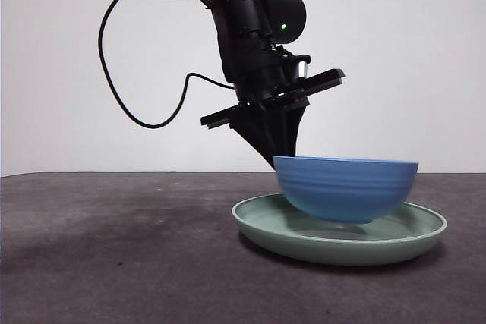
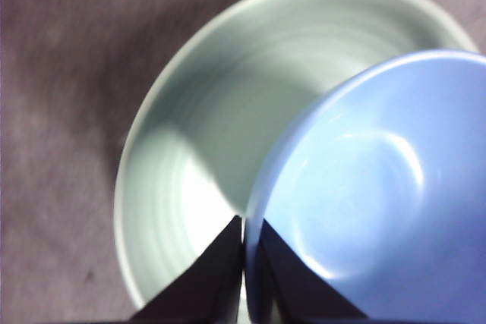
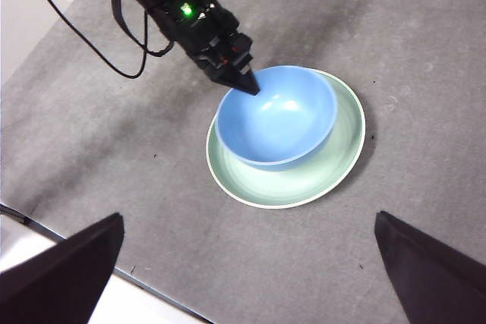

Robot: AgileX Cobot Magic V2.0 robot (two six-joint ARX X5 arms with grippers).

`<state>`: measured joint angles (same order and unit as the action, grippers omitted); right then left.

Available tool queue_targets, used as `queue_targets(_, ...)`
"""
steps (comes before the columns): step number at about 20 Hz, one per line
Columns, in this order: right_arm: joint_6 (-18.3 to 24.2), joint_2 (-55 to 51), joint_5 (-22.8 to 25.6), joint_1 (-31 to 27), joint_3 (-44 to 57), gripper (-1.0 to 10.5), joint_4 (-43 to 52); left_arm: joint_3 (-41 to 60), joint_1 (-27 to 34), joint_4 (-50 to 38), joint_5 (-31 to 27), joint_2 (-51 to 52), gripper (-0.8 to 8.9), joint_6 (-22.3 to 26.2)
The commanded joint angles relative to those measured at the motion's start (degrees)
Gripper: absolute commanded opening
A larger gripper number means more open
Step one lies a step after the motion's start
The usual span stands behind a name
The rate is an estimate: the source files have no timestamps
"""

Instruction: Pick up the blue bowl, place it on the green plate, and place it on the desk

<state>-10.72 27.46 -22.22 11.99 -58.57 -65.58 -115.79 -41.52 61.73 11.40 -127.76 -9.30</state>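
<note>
Blue bowl (image 1: 345,196), rim pinched in the left tool (image 1: 282,158), hangs tilted just below over the green plate (image 1: 334,242); an early release could tip it.

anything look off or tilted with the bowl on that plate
Nothing spilled or damaged. The bowl sits off-centre over the plate, towards the side where the left hand pinches its rim, and in the front view its base looks just clear of the plate, rim about level. The right hand waits open, well away.
</note>
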Motion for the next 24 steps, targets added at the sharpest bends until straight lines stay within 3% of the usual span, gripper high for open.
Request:
queue_targets(1,0.7,0.1,0.2,0.2,-1.0,6.1,0.3,-2.0,-0.6,-0.2,-1.6,-1.6,0.28,0.9)
queue_targets(3,0.7,0.1,0.2,0.2,-1.0,6.1,0.3,-2.0,-0.6,0.5,-4.0,-1.6,0.28,0.9)
queue_targets(9,0.7,0.1,0.2,0.2,-1.0,6.1,0.3,-2.0,-0.8,0.3,-3.9,-1.6,0.40,-0.2)
queue_targets(15,0.7,0.1,0.1,0.2,-1.0,6.1,0.3,-2.0,-1.3,0.1,-3.9,-1.6,3.68,-0.3)
queue_targets(20,0.7,0.1,0.1,0.2,-1.0,6.1,0.3,-6.9,0.5,6.4,-4.4,-1.6,4.69,1.8)
queue_targets(24,0.5,0.1,0.2,0.2,-1.0,6.1,0.3,-14.4,2.1,15.3,-10.4,-1.6,5.17,2.2)
